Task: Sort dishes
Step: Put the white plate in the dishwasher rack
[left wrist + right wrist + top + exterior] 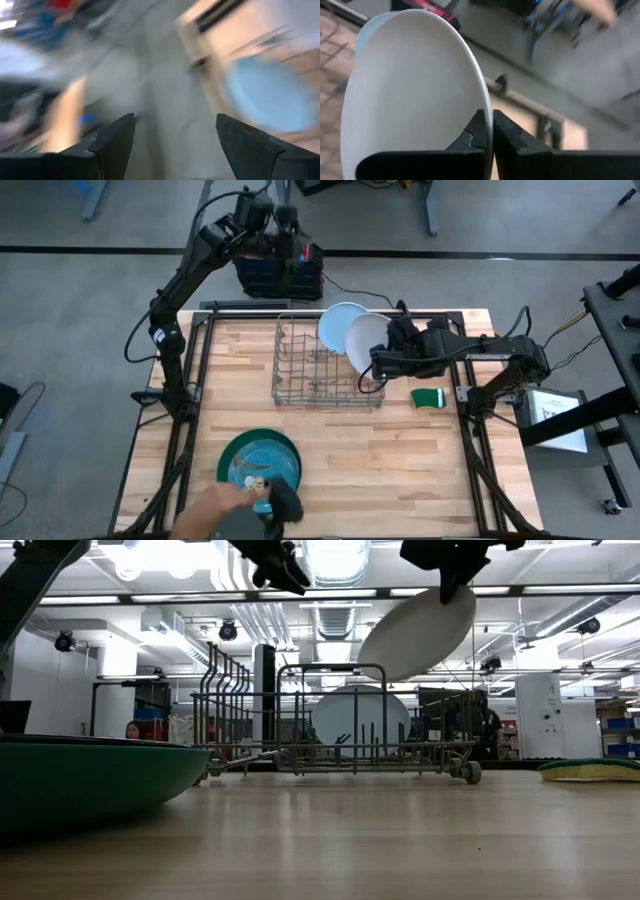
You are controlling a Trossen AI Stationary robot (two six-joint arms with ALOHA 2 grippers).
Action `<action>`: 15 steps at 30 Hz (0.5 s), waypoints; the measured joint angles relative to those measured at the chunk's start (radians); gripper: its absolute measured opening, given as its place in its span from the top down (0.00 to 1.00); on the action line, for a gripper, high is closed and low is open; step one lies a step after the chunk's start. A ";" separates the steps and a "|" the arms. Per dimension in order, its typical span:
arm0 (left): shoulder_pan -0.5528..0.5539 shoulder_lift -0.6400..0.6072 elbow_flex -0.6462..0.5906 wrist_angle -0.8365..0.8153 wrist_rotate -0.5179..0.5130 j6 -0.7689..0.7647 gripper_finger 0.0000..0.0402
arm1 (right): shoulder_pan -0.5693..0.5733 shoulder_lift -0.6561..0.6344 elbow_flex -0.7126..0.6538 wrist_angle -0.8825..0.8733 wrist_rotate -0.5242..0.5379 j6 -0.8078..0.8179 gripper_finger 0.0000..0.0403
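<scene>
Right tool (487,131) pinches the rim of a round white plate (366,340), tilted above the grey wire rack (325,370), beside the racked pale blue plate (338,323). Left tool (175,135) gapes wide beyond the worktop (400,450). Advice: square the plate upright, then lower gently between free tines.

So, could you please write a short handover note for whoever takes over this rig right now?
Right gripper: shut on the rim of the white plate, held tilted in the air above the wire rack.
Left gripper: open, empty, raised beyond the table's far edge.
Done: pale blue plate stands upright in the rack.
Left: slot the white plate into the rack; the teal plate still lies on the dark green plate at the near edge, where a person's hand is reaching.
A green sponge lies right of the rack.
</scene>
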 joint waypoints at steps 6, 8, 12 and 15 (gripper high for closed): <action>0.028 0.001 -0.026 -0.237 0.520 0.046 0.33 | 0.035 -0.028 0.000 0.001 0.270 -0.162 1.00; 0.028 0.001 -0.045 -0.271 0.624 0.045 0.33 | 0.042 -0.063 -0.001 0.000 0.282 -0.212 1.00; 0.020 0.001 -0.111 -0.270 0.726 0.045 0.33 | 0.052 -0.188 -0.014 0.000 0.214 -0.270 1.00; 0.017 0.001 -0.188 -0.257 0.766 0.023 0.33 | 0.076 -0.302 -0.037 0.046 0.192 -0.293 1.00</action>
